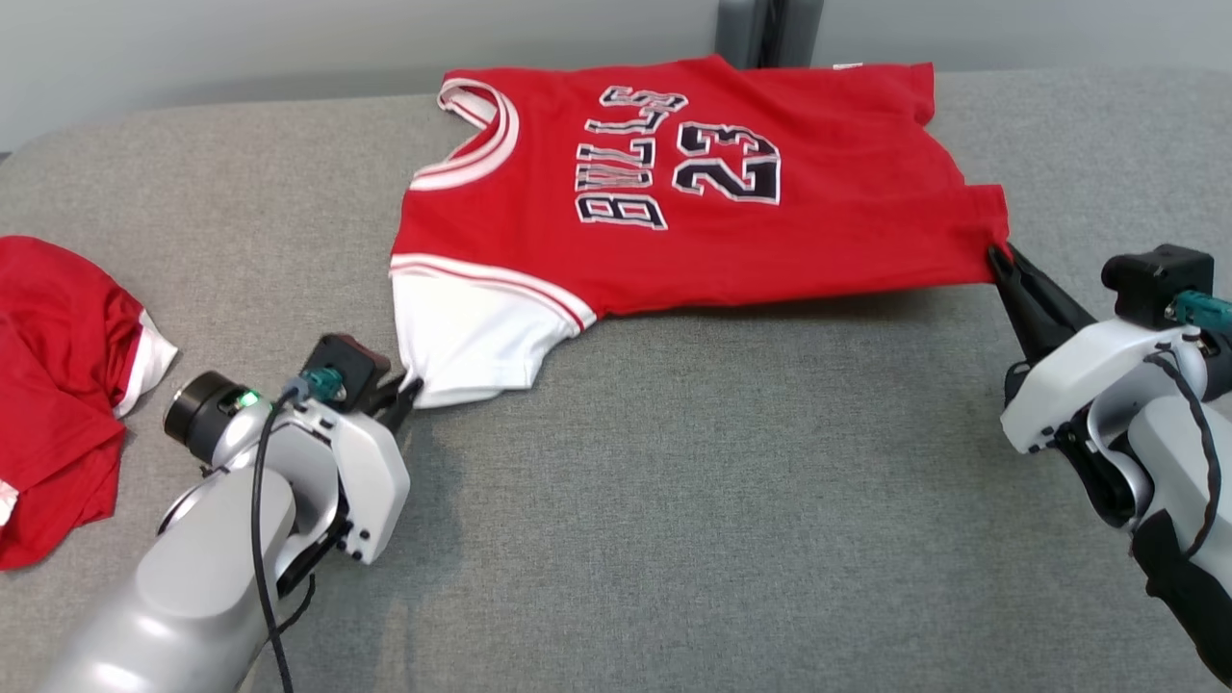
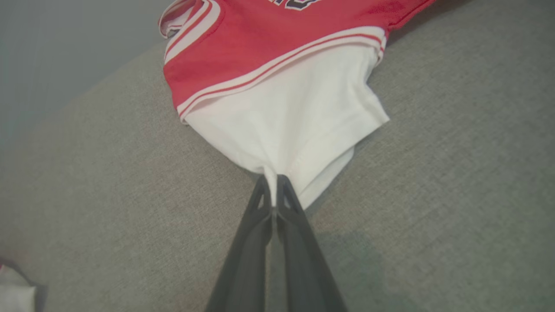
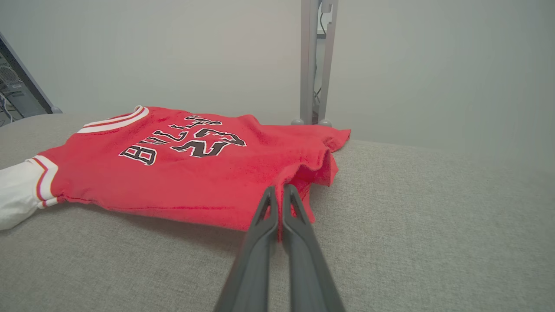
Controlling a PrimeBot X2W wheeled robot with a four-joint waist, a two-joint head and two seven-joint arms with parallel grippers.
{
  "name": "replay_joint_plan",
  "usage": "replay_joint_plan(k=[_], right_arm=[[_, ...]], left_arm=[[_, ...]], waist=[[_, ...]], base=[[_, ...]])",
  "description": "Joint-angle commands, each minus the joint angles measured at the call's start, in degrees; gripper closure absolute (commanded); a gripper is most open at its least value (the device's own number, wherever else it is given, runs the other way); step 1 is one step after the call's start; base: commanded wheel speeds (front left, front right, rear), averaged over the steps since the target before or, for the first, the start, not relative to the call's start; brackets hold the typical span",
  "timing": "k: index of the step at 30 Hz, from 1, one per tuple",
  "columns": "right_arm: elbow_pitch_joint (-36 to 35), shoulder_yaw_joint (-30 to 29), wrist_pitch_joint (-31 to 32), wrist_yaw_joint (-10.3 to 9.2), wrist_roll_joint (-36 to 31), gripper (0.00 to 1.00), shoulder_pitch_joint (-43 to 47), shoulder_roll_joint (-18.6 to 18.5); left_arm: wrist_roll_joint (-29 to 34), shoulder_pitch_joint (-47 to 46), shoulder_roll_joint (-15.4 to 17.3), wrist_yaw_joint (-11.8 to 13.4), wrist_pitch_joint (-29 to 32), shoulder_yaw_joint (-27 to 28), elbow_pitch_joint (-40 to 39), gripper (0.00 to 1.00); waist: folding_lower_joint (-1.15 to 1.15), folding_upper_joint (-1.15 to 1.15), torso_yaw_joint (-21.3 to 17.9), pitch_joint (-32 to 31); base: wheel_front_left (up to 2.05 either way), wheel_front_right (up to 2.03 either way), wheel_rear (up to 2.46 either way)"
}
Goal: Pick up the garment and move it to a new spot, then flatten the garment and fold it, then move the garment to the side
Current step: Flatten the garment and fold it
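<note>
The garment, a red jersey with a white sleeve and "23" lettering, is stretched across the far half of the grey table, its near edge lifted above the cloth. My left gripper is shut on the tip of the white sleeve, pinched between both fingers. At the right, my right gripper is shut on the red hem corner, the fabric bunched at its tips. The far sleeve is out of sight over the table's far edge.
Another red garment with a white edge lies crumpled at the table's left edge. A grey post stands behind the far edge. The grey cloth table stretches wide between my two arms.
</note>
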Motion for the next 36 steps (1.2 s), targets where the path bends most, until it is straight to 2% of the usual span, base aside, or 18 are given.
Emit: replay_joint_plan(k=[1, 4, 11, 17, 24, 36], right_arm=[[0.61, 0.82, -0.11, -0.04, 0.85, 1.00, 1.02, -0.84], [0.91, 2.15, -0.10, -0.04, 1.64, 1.00, 1.67, -1.21], [1.30, 6.67, -0.10, -0.04, 5.54, 1.00, 3.07, -3.14], [1.78, 11.76, 0.01, -0.04, 9.94, 1.00, 4.02, -4.90], [-0.37, 19.01, 3.27, -0.04, 17.63, 1.00, 4.61, -7.91], [-7.32, 26.15, 11.42, -0.04, 30.15, 1.00, 6.07, -13.09]], left_arm=[[-1.12, 1.32, 1.87, -0.04, 1.74, -1.36, -2.46, 1.00], [-2.46, 2.83, 3.78, -0.04, 4.50, -3.44, -6.35, 1.00], [-9.52, 7.06, 11.85, -0.05, 14.30, -7.96, -22.79, 1.00], [-13.45, 9.62, 17.41, -0.06, 20.67, -8.78, -34.74, 1.00], [-18.54, 12.77, 22.55, -0.06, 27.42, -10.10, -46.24, 1.00], [-22.23, 15.75, 28.33, 1.06, 33.31, -11.18, -55.11, 1.00]], waist=[[0.00, 0.00, 0.09, -0.97], [0.00, 0.00, 0.09, -1.71], [0.00, 0.00, -0.15, -3.76], [0.00, 0.00, -0.54, -4.98], [0.00, 0.00, -1.54, -6.43], [0.00, 0.00, -3.35, -8.00]], base=[[0.00, 0.00, 0.00], [0.00, 0.00, 0.00], [0.00, 0.00, 0.00], [0.00, 0.00, 0.00], [0.00, 0.00, 0.00], [0.00, 0.00, 0.00]])
